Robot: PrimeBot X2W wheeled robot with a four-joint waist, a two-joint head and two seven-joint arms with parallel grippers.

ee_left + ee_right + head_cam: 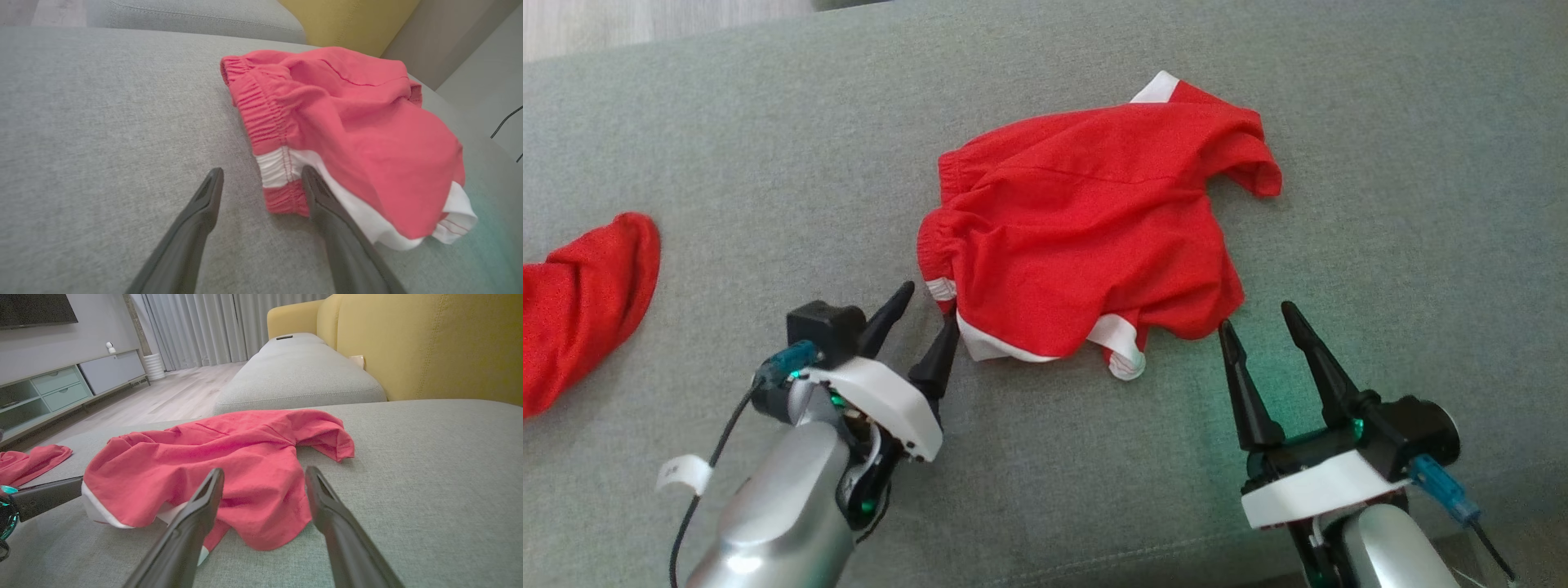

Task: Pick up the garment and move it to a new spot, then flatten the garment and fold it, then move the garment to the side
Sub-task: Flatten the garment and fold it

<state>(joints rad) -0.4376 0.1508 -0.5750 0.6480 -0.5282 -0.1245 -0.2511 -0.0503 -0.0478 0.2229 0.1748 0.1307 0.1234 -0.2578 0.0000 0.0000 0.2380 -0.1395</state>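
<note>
near edge, left: the left end effector (929, 304) stands with its two fingers spread apart and has hold of nothing. it points at the near left corner of the garment (1086, 220). in the left wrist view the end effector (262, 170) brackets the end of the gathered waistband, with the white trim of the garment (367, 134) against one finger; whether it touches cannot be told.

near edge, right: the right end effector (1256, 316) is likewise wide open and empty. its left fingertip (1225, 327) lies just beside the near right hem. in the right wrist view the end effector (264, 470) is low over the seat, with the drooping near edge of the garment (212, 457) between and beyond its fingers.

middle: the garment is a pair of red shorts with white trim, lying crumpled and unfolded on the grey sofa seat (727, 147), around its centre. waistband to the left, one leg opening lifted at the far right, white trim along the near edge and at the far corner.

left side: a second red cloth (580, 302) lies on the same seat, well apart from the garment.

far: a second grey seat cushion (298, 375), a yellow backrest (429, 347) to the right, a pale wooden floor (179, 392), a low cabinet (61, 384) and grey curtains (204, 326).
</note>
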